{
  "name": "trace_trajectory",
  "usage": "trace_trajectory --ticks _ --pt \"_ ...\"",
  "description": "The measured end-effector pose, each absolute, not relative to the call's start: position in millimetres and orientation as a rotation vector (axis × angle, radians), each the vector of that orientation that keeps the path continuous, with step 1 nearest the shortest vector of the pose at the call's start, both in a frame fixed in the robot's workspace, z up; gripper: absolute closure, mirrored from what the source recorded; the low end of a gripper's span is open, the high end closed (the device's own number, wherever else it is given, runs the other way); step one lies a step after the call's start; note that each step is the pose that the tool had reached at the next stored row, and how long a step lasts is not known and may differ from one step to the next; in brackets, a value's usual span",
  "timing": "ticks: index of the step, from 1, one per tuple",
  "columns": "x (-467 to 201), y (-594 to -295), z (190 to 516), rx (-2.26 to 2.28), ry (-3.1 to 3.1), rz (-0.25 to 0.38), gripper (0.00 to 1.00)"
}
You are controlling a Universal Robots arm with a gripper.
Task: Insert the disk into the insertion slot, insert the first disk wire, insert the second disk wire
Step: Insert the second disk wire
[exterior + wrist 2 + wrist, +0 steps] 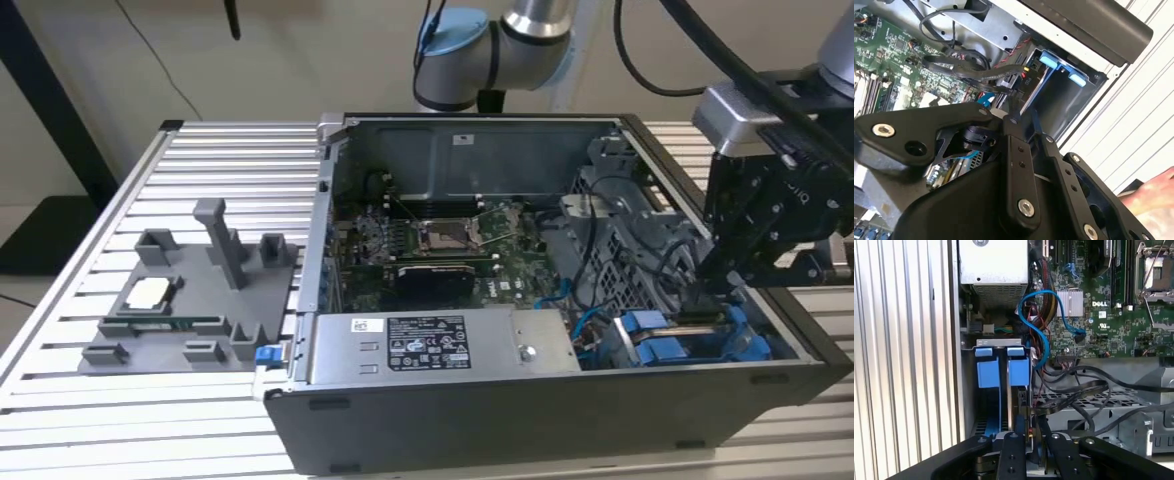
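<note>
The gripper [1030, 439], lowered into the open case [534, 420], is part open at a black wire connector [1030, 432] at the disk [1015, 405], which is seated in the blue-tabbed slot [988, 374].

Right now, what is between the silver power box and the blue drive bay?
In the first wrist view, a looping blue cable and a bundle of coloured wires lie between the power box and the drive bay.

- Soft, even light is filling the room.
- The bench [80, 300] slats are shining bright.
- A hand [1154, 197] is looking blurry in the second wrist view.
</note>
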State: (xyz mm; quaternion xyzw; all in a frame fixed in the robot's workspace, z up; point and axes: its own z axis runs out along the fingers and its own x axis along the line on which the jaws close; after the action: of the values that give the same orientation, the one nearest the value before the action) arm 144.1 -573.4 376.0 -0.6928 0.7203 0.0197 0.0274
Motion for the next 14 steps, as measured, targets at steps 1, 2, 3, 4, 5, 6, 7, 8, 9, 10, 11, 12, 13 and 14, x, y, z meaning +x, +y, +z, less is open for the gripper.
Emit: trace_trajectory --ticks 1,2,3,4,5,6,7,8,9,10,11,12,13,14 --pt "145 -573 377 -2.142 2.228 0.067 0.76" --pt "147 -573 378 -2.145 2.231 0.075 0.76" --pt "148 -573 380 -2.148 2.235 0.082 0.76" --pt "149 -573 381 -2.151 2.239 0.089 0.76" --pt "150 -573 382 -2.154 2.243 0.097 0.76" --pt "151 -573 383 -2.157 2.246 0.104 0.76" --pt "152 -573 384 -2.16 2.249 0.11 0.76" --pt "153 -573 385 -2.162 2.252 0.117 0.76" --pt "154 -573 387 -2.165 2.255 0.124 0.76" --pt "155 -573 388 -2.167 2.258 0.129 0.76" --pt "155 -573 389 -2.169 2.26 0.133 0.76" --pt "156 -573 390 -2.17 2.262 0.138 0.76" --pt "156 -573 391 -2.172 2.264 0.142 0.76" --pt "156 -573 392 -2.173 2.266 0.146 0.76"
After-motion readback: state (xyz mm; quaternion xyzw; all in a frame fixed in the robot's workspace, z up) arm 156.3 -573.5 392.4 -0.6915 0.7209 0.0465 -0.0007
